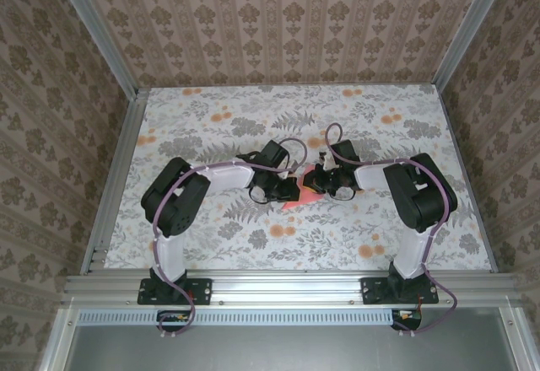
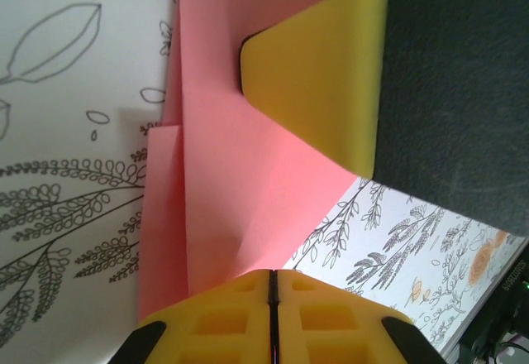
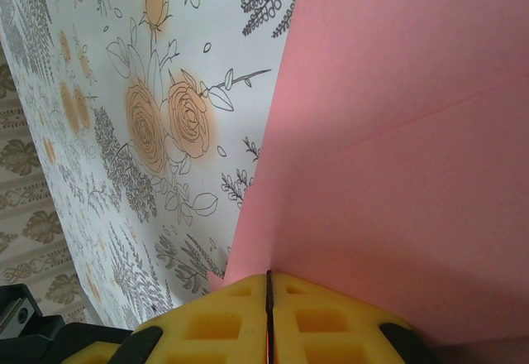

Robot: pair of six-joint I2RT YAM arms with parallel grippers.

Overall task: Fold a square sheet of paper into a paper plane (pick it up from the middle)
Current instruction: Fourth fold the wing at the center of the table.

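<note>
The square sheet of paper (image 1: 297,200) is salmon pink, partly folded, and sits between the two arms at the table's middle. My left gripper (image 1: 287,190) meets it from the left. In the left wrist view its yellow jaws (image 2: 271,276) are closed together, and a crease in the paper (image 2: 240,157) runs down to the left of their seam. My right gripper (image 1: 320,187) meets it from the right. One of its yellow fingers (image 2: 322,74) lies over the sheet's far part. In the right wrist view my right gripper (image 3: 269,278) is shut on the paper's (image 3: 397,132) edge. A folded flap (image 2: 164,215) shows along the left side.
The table (image 1: 211,126) has a grey leaf and orange flower print. Aluminium rails (image 1: 110,177) run along the left, right and near sides, with patterned walls behind. The two arm bases (image 1: 173,291) stand at the near edge.
</note>
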